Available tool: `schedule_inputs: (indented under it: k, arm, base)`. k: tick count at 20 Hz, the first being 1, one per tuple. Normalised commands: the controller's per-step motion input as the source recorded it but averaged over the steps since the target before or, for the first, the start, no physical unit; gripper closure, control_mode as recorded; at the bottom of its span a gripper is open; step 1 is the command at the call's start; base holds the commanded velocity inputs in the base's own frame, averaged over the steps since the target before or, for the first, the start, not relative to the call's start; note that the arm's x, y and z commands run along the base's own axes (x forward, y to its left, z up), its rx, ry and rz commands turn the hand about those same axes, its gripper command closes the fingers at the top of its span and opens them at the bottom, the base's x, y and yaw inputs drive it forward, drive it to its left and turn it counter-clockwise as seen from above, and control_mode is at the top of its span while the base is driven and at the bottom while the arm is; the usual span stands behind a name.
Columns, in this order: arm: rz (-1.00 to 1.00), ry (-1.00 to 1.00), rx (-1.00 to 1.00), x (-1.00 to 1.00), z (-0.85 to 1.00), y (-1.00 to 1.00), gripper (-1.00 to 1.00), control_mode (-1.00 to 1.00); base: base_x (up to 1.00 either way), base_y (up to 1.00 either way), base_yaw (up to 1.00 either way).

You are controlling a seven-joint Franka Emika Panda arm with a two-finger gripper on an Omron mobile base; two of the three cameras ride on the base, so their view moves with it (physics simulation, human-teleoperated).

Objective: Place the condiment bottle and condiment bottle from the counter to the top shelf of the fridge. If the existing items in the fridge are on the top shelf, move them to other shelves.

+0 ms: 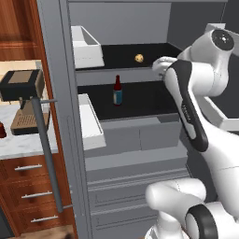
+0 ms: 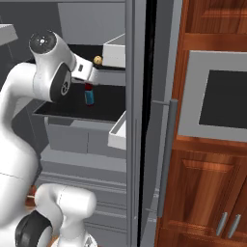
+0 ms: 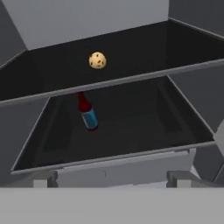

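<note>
The fridge (image 1: 65, 116) stands open. On its top shelf (image 1: 156, 51) rests a tiny tan speckled ball (image 1: 138, 58), also seen in the hand view (image 3: 97, 60). One shelf lower (image 3: 140, 118) stands a small bottle with dark red neck and blue label (image 1: 117, 91) (image 3: 88, 114). My gripper (image 3: 111, 179) is open and empty, held in front of the shelves at about top-shelf height, right of both items. At the left edge of the counter (image 1: 18, 142) shows a dark red condiment bottle (image 1: 2, 130), cut off by the frame.
White door bins (image 1: 86, 46) hang on the open door, whose long grey bar handle (image 1: 46, 149) juts toward me. A dark-topped appliance (image 1: 21, 93) sits on the counter. Grey drawers (image 1: 135, 135) lie below the shelves. Wooden cabinets with a built-in oven (image 2: 222, 96) stand to the right.
</note>
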Motion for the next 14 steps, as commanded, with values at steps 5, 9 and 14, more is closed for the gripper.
schedule_inputs:
  k: [5,9,14]
  arm:
    - [-0.05,0.01,0.0,0.78,0.05,0.0,-1.0,-1.0]
    - [0.0,0.01,0.0,0.85,0.0,0.0,-1.0,-1.0]
    - [0.0,0.01,-0.01,0.97,0.0,0.02,-1.0,-1.0]
  base:
    - [0.0,0.0,0.0]
    - [0.0,0.0,0.0]
    - [0.0,0.0,0.0]
